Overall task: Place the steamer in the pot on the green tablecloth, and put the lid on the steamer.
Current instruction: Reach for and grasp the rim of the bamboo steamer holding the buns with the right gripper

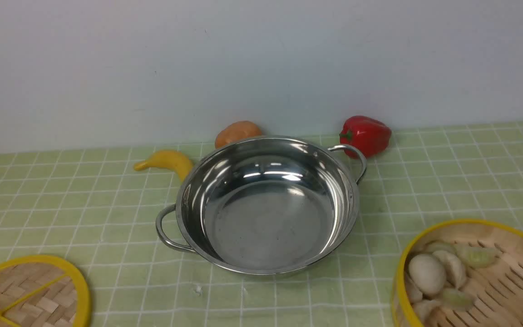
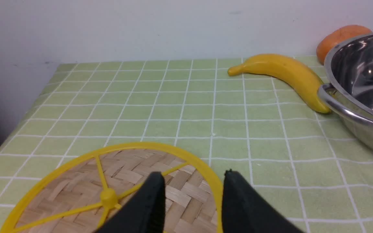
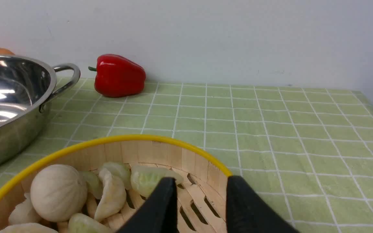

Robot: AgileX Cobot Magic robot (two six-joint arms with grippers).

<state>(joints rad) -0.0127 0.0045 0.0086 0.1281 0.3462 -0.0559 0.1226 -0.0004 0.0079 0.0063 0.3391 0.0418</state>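
Plainly, the pot [image 1: 266,227] sits upright and open-mouthed at the middle of the green tablecloth [image 1: 447,181]. Its two loop handles set its long axis on a diagonal, one handle toward the robot's near left and the other toward the far right. It is shiny steel, wide and shallow, and bare inside. The steamer [image 1: 466,222] stands upright at the near right, well apart from the pot. It has a yellow rim and a slat wall, and pale dumplings [image 1: 452,268] and a round bun [image 1: 426,274] lie on its slotted floor. The lid [image 1: 30,295] lies flat at the near left, spokes and hub facing up. The left gripper [image 2: 192,173] hangs released, its fingers parted in the air, clear of the lid. The right gripper [image 3: 201,178] is likewise unclenched, in the air, clear of the steamer. A banana [image 1: 166,161], an orange fruit [image 1: 238,132] and a red pepper [image 1: 366,134] lie behind the pot.
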